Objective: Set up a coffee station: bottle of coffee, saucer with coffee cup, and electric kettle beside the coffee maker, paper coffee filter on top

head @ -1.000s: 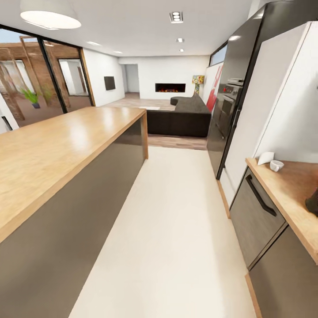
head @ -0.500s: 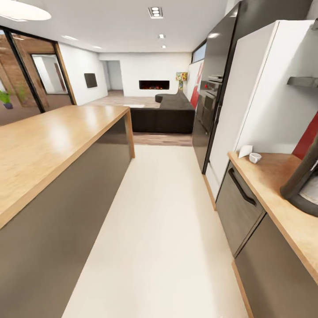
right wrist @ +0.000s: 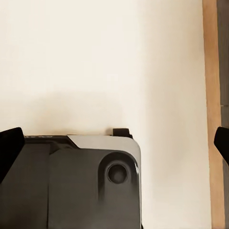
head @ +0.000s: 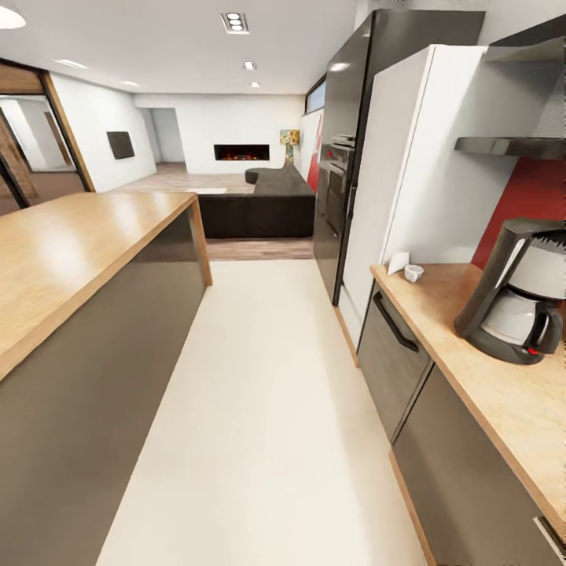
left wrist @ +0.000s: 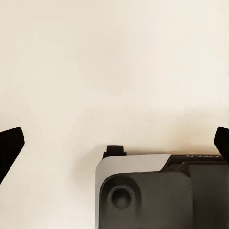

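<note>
In the head view the coffee maker (head: pixel 515 295) served as the landmark, standing upright on the wooden countertop (head: pixel 503 393) at the right side of the kitchen; far to its left, across the pale floor (head: pixel 267 409), ran the long kitchen island (head: pixel 71 244) with a wooden top and dark sides; beyond the far end of the island, well away from the coffee maker, a dark sofa (head: pixel 259 203) faced a lit fireplace (head: pixel 241 152) set in the white back wall. Nearer the coffee maker, along the same run of cabinets and past it, stood a white panel, then a tall black oven unit (head: pixel 346 157); at the foot of that panel, at the far end of the countertop and well apart from the coffee maker, sat the white coffee cup (head: pixel 413 273) with a paper coffee filter (head: pixel 398 262) just beside it. A dark drawer front with a black handle (head: pixel 395 322) lay below the countertop, to the left of the coffee maker; above the coffee maker a grey shelf (head: pixel 511 145) projected from the red wall.

In the left wrist view the left gripper (left wrist: pixel 114 143) hung over the pale floor, its dark fingertips (left wrist: pixel 10 148) spread wide apart with nothing between them; in the right wrist view the right gripper (right wrist: pixel 114 143) was likewise released and empty, its fingertips (right wrist: pixel 10 145) at opposite edges, with a strip of wooden trim (right wrist: pixel 213 114) beside the floor.
</note>
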Available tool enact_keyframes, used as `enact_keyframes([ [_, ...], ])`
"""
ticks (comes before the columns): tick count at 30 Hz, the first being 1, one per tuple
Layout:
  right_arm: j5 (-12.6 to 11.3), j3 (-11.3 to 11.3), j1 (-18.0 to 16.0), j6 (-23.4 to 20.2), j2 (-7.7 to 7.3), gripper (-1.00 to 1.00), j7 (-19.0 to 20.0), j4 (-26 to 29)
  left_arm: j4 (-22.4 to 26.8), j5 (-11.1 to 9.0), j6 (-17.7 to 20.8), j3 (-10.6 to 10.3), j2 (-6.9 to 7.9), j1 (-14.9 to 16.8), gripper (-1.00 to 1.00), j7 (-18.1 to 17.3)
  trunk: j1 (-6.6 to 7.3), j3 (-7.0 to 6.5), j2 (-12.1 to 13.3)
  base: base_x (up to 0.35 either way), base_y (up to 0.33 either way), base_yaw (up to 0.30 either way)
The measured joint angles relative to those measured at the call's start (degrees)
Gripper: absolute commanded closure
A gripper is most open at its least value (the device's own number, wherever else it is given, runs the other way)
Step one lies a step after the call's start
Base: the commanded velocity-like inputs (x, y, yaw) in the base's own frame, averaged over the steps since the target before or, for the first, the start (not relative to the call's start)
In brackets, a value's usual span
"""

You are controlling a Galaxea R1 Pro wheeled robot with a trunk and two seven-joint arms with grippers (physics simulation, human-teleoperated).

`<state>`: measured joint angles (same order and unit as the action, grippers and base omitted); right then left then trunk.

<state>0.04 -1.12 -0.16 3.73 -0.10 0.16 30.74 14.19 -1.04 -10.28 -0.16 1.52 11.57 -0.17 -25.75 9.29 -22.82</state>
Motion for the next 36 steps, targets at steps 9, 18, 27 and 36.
enact_keyframes([
  [9, 0.2, 0.1, 0.0, -0.1, -0.12, -1.0, 0.1, -0.3, 0.0, 0.0, 0.0, 0.0, 0.01, 0.0, -1.0, 0.1, 0.0, -0.07, 0.0, 0.0, 0.0, -0.019],
  [18, 0.2, 0.3, 0.0, 0.0, -0.17, -1.0, 0.2, -2.0, 0.0, 0.0, 0.0, -0.1, -0.09, 0.0, -1.0, 0.1, 0.0, -0.07, 0.0, 0.0, 0.0, 0.0],
  [27, 0.1, 0.2, 0.0, 0.0, -0.05, -1.0, 0.1, -2.0, -2.2, 0.5, -0.2, -0.4, -0.19, 0.0, -1.0, -0.5, 0.0, -0.07, 0.0, 0.0, 0.0, 0.0],
  [36, 0.1, 0.2, 0.0, 0.0, 0.17, -1.0, -0.2, -2.0, -2.8, 0.2, -0.3, -0.3, 0.49, 0.0, -1.0, -0.5, 0.03, -0.07, 0.0, 0.168, 0.0, 0.0],
])
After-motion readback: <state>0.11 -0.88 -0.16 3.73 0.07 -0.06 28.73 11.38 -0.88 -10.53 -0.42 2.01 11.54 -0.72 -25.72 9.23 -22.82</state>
